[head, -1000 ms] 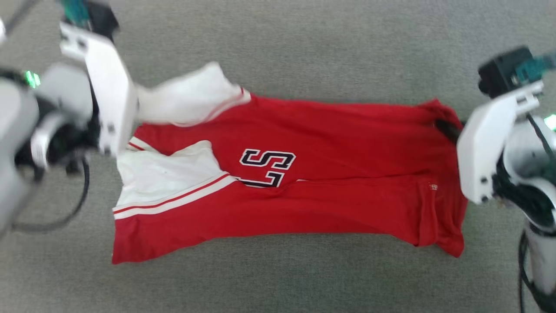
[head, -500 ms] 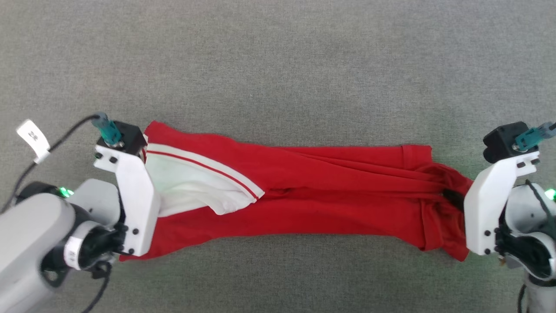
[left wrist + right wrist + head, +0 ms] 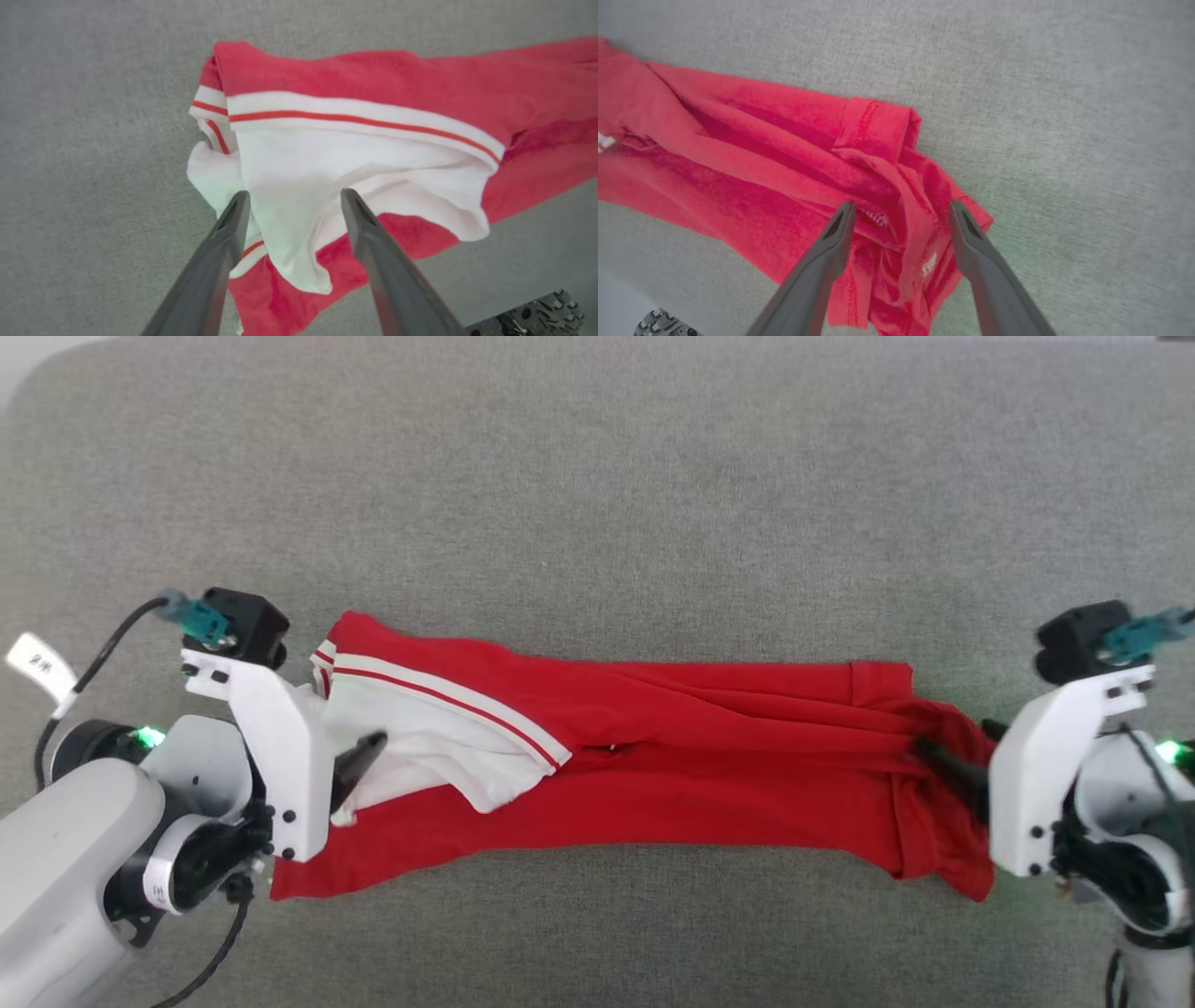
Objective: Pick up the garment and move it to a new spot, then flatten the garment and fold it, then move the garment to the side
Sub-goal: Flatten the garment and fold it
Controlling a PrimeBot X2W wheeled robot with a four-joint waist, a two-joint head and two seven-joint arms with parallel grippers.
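The garment point(image 3: 700, 775), red with a white sleeve and striped band, lies folded into a long band on the grey surface. My left gripper point(image 3: 366, 751) is at its sleeve end. In the left wrist view that gripper point(image 3: 294, 196) is open, its fingers point(image 3: 229, 233) straddling the white sleeve point(image 3: 299, 158) without pinching it. My right gripper point(image 3: 934, 756) is at the bunched hem end. In the right wrist view it point(image 3: 902, 206) stands open over the crumpled red hem point(image 3: 878, 135), with loose cloth between the fingers point(image 3: 971, 242).
Grey fabric surface point(image 3: 597, 523) stretches wide beyond the garment and in front of it. Its rounded corner shows at the far left point(image 3: 37, 373). A cable with a white tag point(image 3: 37, 663) hangs off my left wrist.
The far half of the garment came over the near half, making a narrow band. Both grippers, shut on the cloth before, have since opened and let it go. The camera shifted slightly.
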